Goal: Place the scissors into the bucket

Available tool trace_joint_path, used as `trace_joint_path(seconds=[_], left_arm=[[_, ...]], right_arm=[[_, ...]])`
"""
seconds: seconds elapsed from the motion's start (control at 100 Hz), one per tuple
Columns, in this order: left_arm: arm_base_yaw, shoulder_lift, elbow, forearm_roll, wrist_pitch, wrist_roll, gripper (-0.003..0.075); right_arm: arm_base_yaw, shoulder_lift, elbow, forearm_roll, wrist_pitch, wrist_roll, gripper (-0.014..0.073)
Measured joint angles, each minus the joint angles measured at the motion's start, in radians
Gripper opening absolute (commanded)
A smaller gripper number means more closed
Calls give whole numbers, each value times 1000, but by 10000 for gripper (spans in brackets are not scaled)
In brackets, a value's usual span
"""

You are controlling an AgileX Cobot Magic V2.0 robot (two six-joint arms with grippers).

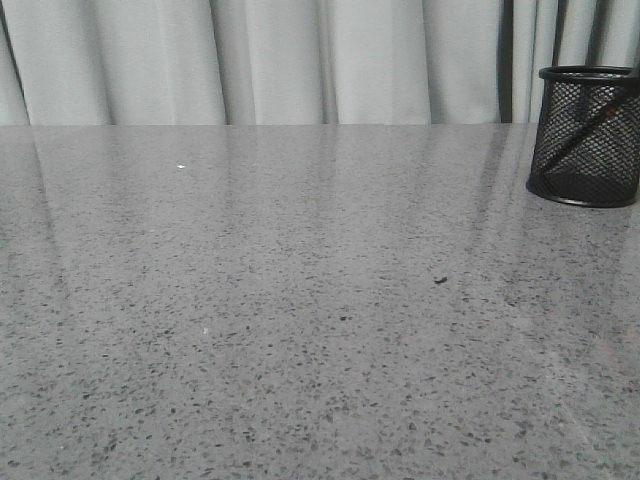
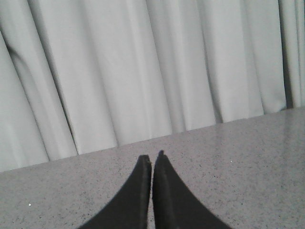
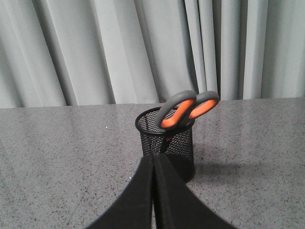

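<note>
Resting blade-down in the bucket, the scissors look delivered, and we hold nothing.

We see the orange-lined handle loops leaning out over the rim on one side, because the scissors stand taller than the mesh wall and tip against it; the bucket stands upright on the table, at its far right edge in the front view. Our right tool sits just before the bucket with its fingers pressed together and empty. Our left tool is likewise closed on nothing, well apart, over bare table facing the curtain. We judge the task essentially complete.
</note>
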Motion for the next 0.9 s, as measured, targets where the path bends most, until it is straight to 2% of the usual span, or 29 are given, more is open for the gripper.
trace_joint_path(seconds=[0.9], left_arm=[[1,-9,29,17,-20,-6,-20]], right_arm=[[0,-4,8,0,0,-4,-70]])
